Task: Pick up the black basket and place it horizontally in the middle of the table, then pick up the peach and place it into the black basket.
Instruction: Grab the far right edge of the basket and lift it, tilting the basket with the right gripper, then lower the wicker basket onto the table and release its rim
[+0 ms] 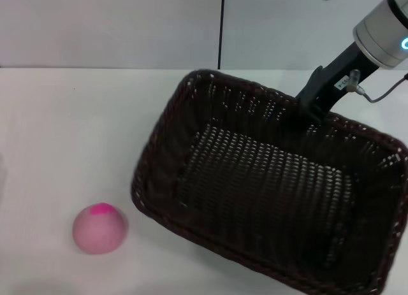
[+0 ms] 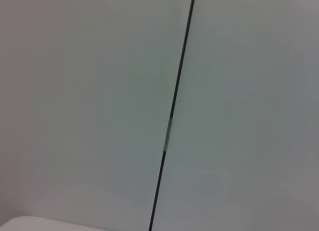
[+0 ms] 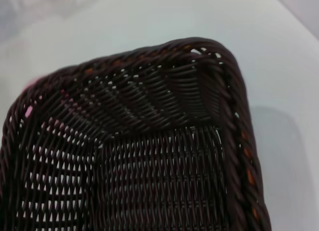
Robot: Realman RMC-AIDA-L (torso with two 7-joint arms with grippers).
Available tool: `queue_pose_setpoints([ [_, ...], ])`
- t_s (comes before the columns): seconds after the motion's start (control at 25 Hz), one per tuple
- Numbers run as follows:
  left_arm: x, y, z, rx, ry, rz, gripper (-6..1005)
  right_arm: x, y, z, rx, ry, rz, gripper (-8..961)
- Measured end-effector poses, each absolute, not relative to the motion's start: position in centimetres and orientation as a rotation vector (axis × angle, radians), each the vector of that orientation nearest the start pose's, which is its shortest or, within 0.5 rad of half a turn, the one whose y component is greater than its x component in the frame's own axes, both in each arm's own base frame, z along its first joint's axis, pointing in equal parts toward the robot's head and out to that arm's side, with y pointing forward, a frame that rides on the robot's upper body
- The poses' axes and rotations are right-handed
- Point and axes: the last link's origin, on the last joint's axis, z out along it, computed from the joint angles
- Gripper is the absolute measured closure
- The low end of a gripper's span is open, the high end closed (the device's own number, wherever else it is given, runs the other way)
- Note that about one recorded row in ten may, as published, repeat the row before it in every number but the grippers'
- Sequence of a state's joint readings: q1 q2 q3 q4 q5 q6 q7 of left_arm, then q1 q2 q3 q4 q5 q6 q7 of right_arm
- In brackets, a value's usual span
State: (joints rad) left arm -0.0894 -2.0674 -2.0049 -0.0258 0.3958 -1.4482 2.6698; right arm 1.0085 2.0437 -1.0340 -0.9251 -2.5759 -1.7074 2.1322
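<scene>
Tabletop point(image 1: 57, 136): white, smooth, plain; runs the full width of the head view and ends at a pale wall point(image 1: 108, 27) on the far side. A thin dark vertical seam point(image 1: 221, 27) divides the wall; the same seam point(image 2: 174, 106) crosses the left wrist view.

Basket point(image 1: 268, 180): large, rectangular, dark woven wicker with braided rim, rounded corners and sloping sides. It occupies the centre and right of the tabletop, set askew, one corner pointing far-left and its long sides running from far-left to near-right. Whether its base rests flat or is raised slightly cannot be told. Interior holds nothing visible. The right wrist view looks down into one rounded corner of the basket point(image 3: 149, 141), with white tabletop point(image 3: 279, 66) showing beyond the rim.

Right arm: enters from the far right; grey cylindrical wrist point(image 1: 382, 27) above a black gripper point(image 1: 312, 107) that reaches down to the far rim of the basket. The jaws meet the rim there and are clamped on it, their tips hidden by the wicker.

Peach point(image 1: 100, 228): small, pale pink, round, magenta patch on top. It sits on the tabletop near-left, apart from the basket and outside it.

Left arm: not visible in any view; its wrist camera faces the wall.
</scene>
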Motion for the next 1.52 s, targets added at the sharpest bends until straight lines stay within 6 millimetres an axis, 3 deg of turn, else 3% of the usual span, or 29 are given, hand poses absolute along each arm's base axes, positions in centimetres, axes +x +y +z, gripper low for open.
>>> queue_pose_setpoints([
  [0.16,-41.2,16.4,2.0,-1.429,-0.759,-0.738,383,11.4,40.2,0.4,-2.969,0.342,-0.612,821],
  [0.36,-41.2,14.7,1.9,-1.414,-0.766,-0.744,383,10.2,40.3,-0.5,-2.987,0.142,-0.607,821],
  [0.96,-40.7,13.0,1.4,-1.403,-0.78,-0.776,383,8.6,40.4,-5.2,-2.933,-0.304,-0.613,820],
  [1.52,-40.4,13.4,1.2,-1.41,-0.778,-0.792,383,9.2,40.6,-6.9,-2.937,-0.254,-0.553,820],
])
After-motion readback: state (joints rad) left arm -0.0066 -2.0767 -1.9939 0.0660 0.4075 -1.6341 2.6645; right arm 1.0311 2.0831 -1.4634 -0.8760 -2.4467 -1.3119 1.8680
